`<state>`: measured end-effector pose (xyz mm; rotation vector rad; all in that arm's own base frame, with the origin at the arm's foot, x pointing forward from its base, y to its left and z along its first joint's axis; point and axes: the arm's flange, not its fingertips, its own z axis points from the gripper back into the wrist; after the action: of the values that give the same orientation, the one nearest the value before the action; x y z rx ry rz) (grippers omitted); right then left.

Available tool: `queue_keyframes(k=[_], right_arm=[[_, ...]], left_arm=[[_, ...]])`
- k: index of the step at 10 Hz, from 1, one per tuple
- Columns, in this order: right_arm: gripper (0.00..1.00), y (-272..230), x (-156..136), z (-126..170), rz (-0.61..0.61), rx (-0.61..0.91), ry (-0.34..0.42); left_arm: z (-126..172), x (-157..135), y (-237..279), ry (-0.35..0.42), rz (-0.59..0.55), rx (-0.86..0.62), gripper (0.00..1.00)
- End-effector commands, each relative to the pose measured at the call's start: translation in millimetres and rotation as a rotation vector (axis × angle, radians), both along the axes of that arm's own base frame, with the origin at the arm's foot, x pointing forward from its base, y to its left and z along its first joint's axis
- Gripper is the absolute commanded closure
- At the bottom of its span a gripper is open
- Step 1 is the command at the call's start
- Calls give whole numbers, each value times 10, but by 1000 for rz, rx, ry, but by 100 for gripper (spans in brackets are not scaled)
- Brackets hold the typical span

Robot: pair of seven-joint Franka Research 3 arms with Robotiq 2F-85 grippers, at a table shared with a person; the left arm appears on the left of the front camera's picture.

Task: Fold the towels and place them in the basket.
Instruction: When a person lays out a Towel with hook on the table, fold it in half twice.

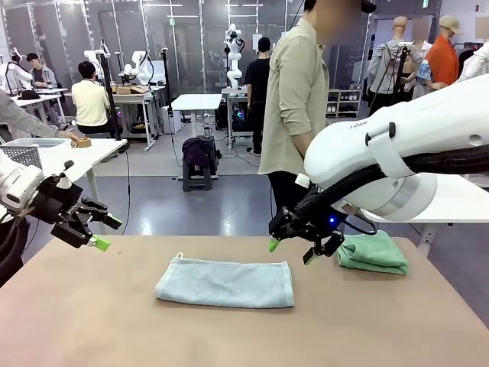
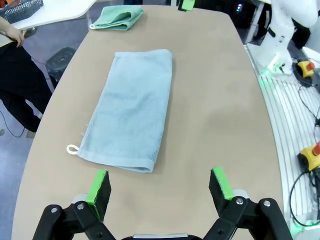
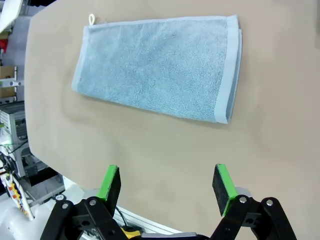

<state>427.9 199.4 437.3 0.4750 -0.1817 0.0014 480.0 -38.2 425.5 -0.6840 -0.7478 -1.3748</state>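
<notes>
Left end effector (image 1: 107, 232): it is hovering with its jaws spread wide, holding nothing.
Right end effector (image 1: 291, 251): it is also hanging open and empty above the table (image 1: 92, 329).
Pale blue towel (image 1: 225, 281): it is lying flat on the table between the two end effectors, touching neither. It looks folded once. Its corner loop (image 1: 179, 255) is nearer to the left end effector.
Mint green towel (image 1: 374, 252): it is sitting folded just beyond the right end effector.
Basket (image 1: 23, 155): it is standing on a side table, beyond the left end effector.
Handling: I am judging the terry cloth to be light, soft and floppy, not slippery, and likely to sag when lifted.
Where to take hold: probably each end effector pinching one corner of a short edge, through both layers.
</notes>
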Motion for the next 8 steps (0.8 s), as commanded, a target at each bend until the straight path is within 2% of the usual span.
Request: queue_keyframes(k=[1,4,8], right_arm=[[7,-15,-5,12,14,0,-3],[7,-1,2,6,1,0,-1],[7,326,202,-454,-47,-121,64]], left_arm=[[16,2,7,-3,-3,5,0],[16,2,7,-3,-3,5,0],[16,2,7,-3,-3,5,0]])
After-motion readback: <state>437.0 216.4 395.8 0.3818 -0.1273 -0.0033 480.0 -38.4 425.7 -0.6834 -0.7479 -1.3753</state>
